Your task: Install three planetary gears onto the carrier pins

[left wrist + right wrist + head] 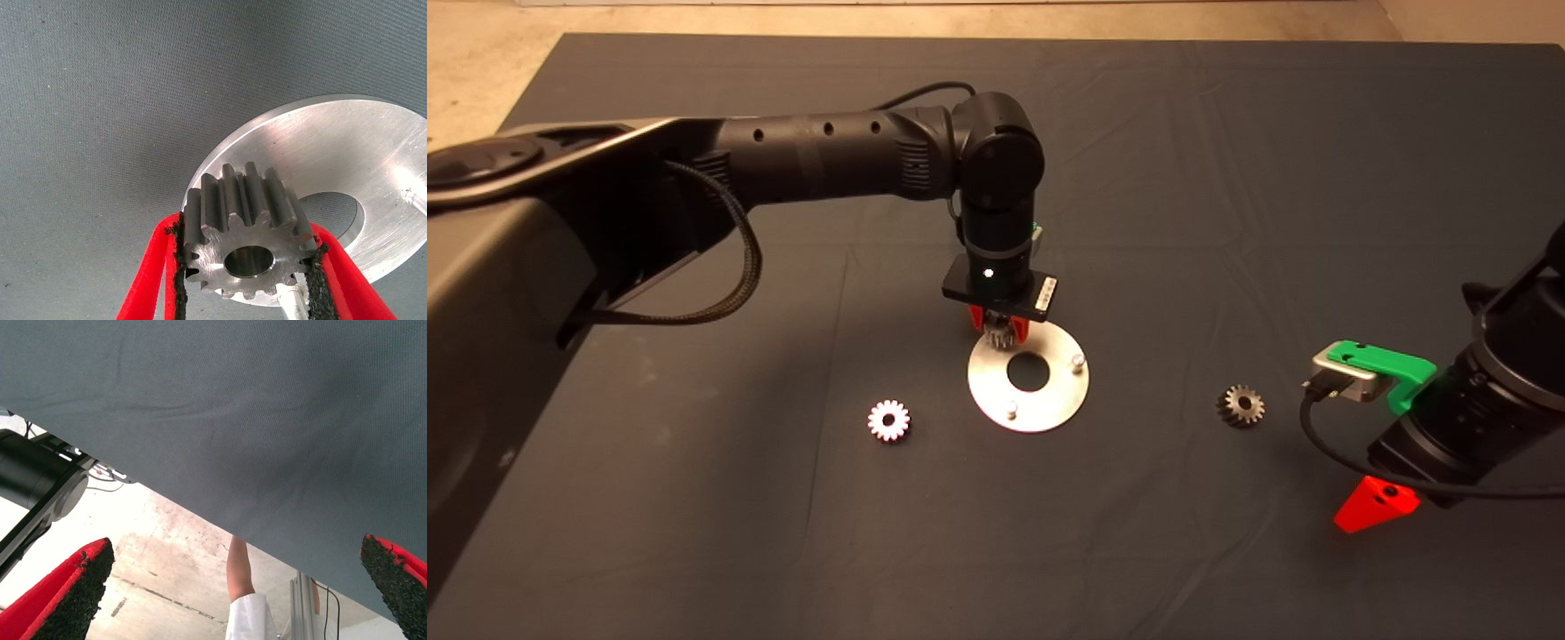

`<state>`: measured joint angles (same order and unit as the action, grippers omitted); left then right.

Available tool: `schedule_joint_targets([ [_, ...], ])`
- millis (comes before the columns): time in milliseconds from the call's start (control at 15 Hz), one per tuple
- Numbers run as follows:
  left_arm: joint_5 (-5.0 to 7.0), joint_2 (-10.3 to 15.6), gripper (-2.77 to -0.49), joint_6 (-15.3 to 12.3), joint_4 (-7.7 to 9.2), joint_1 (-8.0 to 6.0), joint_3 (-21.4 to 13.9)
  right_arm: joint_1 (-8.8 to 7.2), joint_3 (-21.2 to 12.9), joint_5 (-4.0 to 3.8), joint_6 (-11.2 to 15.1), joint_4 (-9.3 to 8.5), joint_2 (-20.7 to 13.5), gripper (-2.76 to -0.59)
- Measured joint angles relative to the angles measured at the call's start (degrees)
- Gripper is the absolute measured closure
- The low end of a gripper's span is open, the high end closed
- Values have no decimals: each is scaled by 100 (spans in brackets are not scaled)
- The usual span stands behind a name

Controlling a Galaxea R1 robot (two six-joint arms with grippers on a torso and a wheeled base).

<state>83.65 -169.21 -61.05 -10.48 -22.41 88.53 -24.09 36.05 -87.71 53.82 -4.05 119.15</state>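
Gear (243, 250) clamped in L gripper (243, 267) over disc (347, 160).

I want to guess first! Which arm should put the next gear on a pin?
Probably the left. Its tool already grips a gear right above the disc, beside a pin. The right tool waits open, off to the side.

Overhead head view, close left wrist view sharing disc (1028, 377), right wrist facing mat edge (220, 420)
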Motion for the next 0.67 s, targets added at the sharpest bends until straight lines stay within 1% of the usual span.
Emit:
schedule_joint_targets([
  [267, -6, 0, -88, 0, 14, 0, 34, 0, 0, 0, 0, 0, 1, -275],
  [333, -7, 0, -93, 2, 14, 0, 34, 0, 0, 0, 0, 0, 1, -275],
  [533, -9, 0, -98, 4, 15, 0, 34, 0, 0, 0, 0, 0, 1, -275],
  [600, -9, 0, -104, 5, 16, -2, 34, 0, 0, 0, 0, 0, 0, -275],
  [667, -6, 0, -104, 5, 16, -5, 34, 0, 0, 0, 0, 0, 1, -275],
])
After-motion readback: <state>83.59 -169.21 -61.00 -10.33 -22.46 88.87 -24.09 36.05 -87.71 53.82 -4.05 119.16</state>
